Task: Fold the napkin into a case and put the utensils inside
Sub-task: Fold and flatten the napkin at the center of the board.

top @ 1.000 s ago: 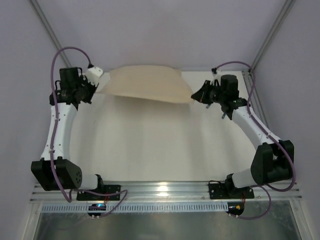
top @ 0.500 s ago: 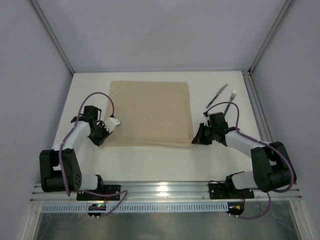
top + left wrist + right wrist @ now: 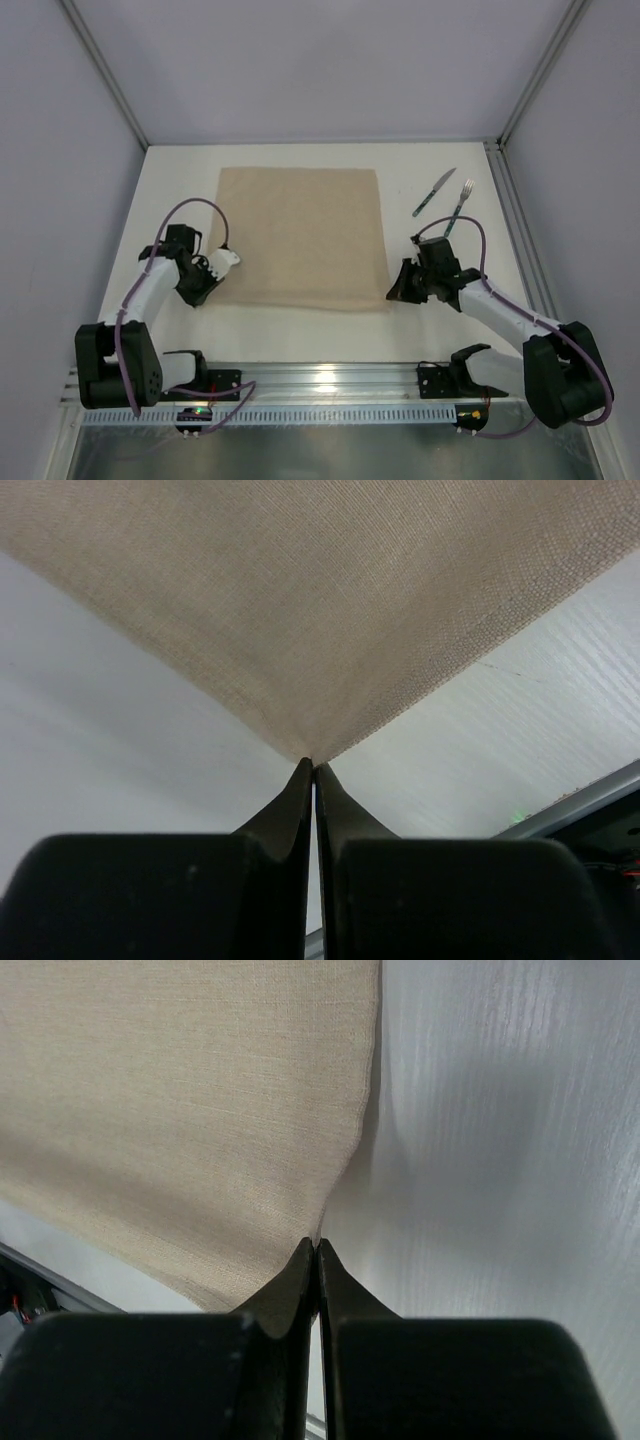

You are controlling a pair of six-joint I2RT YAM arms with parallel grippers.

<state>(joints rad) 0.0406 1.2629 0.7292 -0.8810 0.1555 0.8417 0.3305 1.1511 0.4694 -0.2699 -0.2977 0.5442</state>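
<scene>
The beige napkin [image 3: 300,235] lies spread flat in the middle of the white table. My left gripper [image 3: 205,293] is shut on its near-left corner, which shows pinched between the fingertips in the left wrist view [image 3: 313,764]. My right gripper [image 3: 392,295] is shut on its near-right corner, with the cloth's edge running up from the tips in the right wrist view [image 3: 317,1244]. The knife [image 3: 434,192] and the fork [image 3: 460,207], both with teal handles, lie side by side to the right of the napkin, beyond my right gripper.
The metal rail [image 3: 330,380] with the arm bases runs along the near edge. Grey walls with frame posts [image 3: 105,75] close in the left, right and far sides. A metal strip [image 3: 505,200] borders the table's right edge beside the cutlery.
One second ago both grippers held the napkin raised at the far side. They have drawn it toward the near edge, and it now lies flat, shifted slightly nearer than half a second ago.
</scene>
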